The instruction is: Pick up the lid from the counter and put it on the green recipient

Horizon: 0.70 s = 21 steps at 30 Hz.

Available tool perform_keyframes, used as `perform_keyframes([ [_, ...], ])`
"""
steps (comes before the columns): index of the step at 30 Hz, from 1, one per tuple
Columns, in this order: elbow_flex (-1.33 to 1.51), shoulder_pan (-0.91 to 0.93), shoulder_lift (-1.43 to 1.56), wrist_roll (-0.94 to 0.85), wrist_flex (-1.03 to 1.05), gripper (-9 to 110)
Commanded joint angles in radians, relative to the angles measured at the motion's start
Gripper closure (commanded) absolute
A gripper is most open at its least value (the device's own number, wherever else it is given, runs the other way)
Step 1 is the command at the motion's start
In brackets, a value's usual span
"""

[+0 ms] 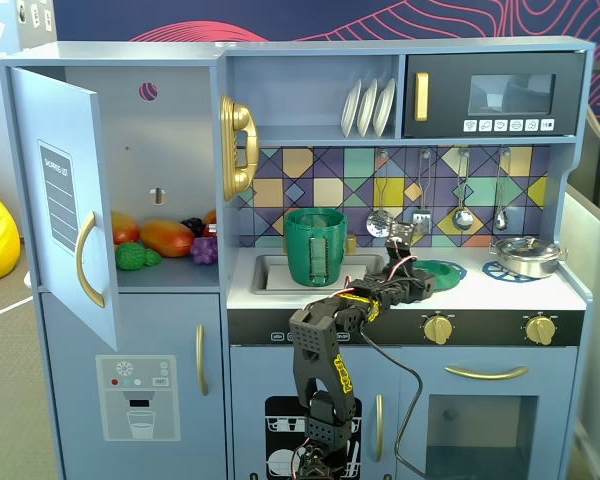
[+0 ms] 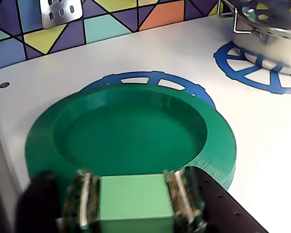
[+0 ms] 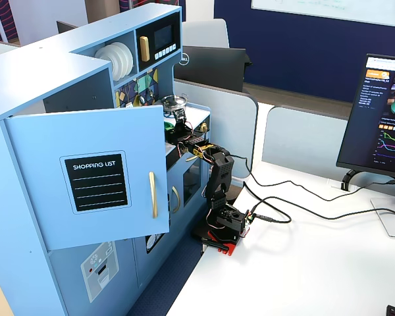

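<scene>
Arm (image 1: 325,360) is matte black 3D-printed plastic w/ chunky boxy links, servo blocks at each joint, a yellow marking on the upper link. Red, yellow & black wires loop near the wrist; a black cable droops toward 5 o'clock in a fixed view. Base (image 3: 222,227) is black w/ a red bit underneath. Gripper (image 2: 136,201) fingers (image 2: 218,204) are black, w/ ribbed metallic-looking pads.

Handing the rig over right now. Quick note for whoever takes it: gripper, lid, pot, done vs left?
Gripper: shut on the lid's square knob, per the wrist view.
Lid: flat on the counter, over the blue burner print, not visibly lifted.
Green pot: upright in the sink area, left of the lid in a fixed view, open top.
Done: grasp.
Left: lift, carry left, set the lid on the pot, release.
</scene>
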Motion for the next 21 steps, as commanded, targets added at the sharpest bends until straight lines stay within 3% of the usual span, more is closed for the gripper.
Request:
perform_keyframes([
  [1,-0.041,-0.018,0.017,-0.097,0.009,101],
  [21,-0.044,-0.003,0.282,-0.005,0.026,101],
])
